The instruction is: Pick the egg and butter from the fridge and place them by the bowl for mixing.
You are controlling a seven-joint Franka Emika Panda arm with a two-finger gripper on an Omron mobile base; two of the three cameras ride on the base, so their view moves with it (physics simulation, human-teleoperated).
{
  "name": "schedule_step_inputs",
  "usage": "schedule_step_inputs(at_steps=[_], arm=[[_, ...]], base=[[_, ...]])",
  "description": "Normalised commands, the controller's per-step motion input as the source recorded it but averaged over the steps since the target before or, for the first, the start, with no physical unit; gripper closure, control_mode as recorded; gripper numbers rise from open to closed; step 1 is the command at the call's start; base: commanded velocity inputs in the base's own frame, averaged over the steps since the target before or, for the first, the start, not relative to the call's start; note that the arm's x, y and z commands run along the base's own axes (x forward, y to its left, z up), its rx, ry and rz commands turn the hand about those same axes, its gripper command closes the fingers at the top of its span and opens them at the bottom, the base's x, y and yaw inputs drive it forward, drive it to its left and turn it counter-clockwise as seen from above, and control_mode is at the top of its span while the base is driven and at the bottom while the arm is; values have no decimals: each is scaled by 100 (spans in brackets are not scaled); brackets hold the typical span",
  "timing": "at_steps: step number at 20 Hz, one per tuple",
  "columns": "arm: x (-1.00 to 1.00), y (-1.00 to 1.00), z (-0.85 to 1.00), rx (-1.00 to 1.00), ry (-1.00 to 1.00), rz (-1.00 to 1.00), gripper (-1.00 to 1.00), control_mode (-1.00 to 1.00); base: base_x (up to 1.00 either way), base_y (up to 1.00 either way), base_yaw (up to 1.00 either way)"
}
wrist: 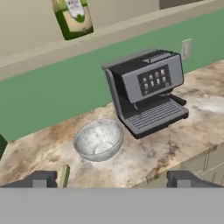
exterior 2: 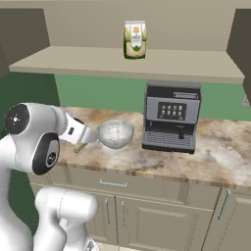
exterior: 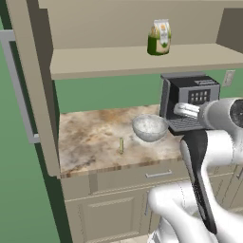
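Note:
A clear glass bowl (exterior: 150, 127) (exterior 2: 115, 133) (wrist: 98, 140) sits on the marble counter (exterior: 90, 137). The butter (exterior: 121, 144) (wrist: 64, 175), a slim pale-yellow stick, lies on the counter just left of the bowl, apart from it. In the hand view my gripper (wrist: 112, 180) is open wide with nothing between its fingers. It hovers back from the bowl, over the counter's front edge, and the butter is close to the left fingertip (wrist: 41, 178). The egg is out of view. A long grey bar handle of the fridge (exterior: 19, 85) runs down the far left.
A dark grey coffee machine (exterior: 190, 102) (exterior 2: 171, 117) (wrist: 146, 89) stands right of the bowl. A green-and-white bag (exterior: 160, 37) (exterior 2: 135, 39) stands on the shelf above. A tall beige side panel (exterior: 35, 85) bounds the counter's left end. Drawers and cabinet doors (exterior 2: 127, 211) lie below.

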Motion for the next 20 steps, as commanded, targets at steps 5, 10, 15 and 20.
schedule_step_inputs(at_steps=[5, 10, 15, 20], arm=[[-12, 0, 10, -1, -11, 0, -100, -100], [-40, 0, -22, 1, 5, -5, -100, 100], [0, 0, 0, 0, 0, 0, -100, 100], [0, 0, 0, 0, 0, 0, -100, 100]], base=[[0, 0, 0], [-60, 0, -33], [-66, 13, -93], [-31, 5, -100]])
